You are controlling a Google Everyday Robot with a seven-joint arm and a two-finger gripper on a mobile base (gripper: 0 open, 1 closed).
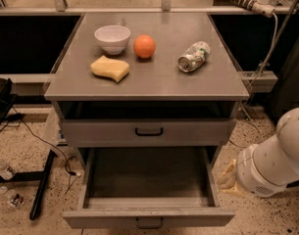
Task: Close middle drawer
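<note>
The middle drawer [149, 173] stood pulled far out of the grey metal cabinet, toward the camera and low in the view. It was a wide, shallow tray with a bare, dull grey floor and thin side walls. Its flat grey front ran along the bottom edge of the view, with a small black bar handle [149, 223] at its centre. Above it the upper drawer [105, 131], with the same grey front and a black handle of its own, sat pushed in beneath a dark gap under the table [154, 82].

The claw [227, 176] hung low at the drawer's right side, just outside the right wall and close to the speckled floor, at the end of the thick white arm [274, 163]. Whether it was open or closed could not be told, and it held nothing that showed.

On the table lay a white bowl [112, 38], an orange [144, 46], a yellow sponge [110, 68] and a can on its side [193, 57].
</note>
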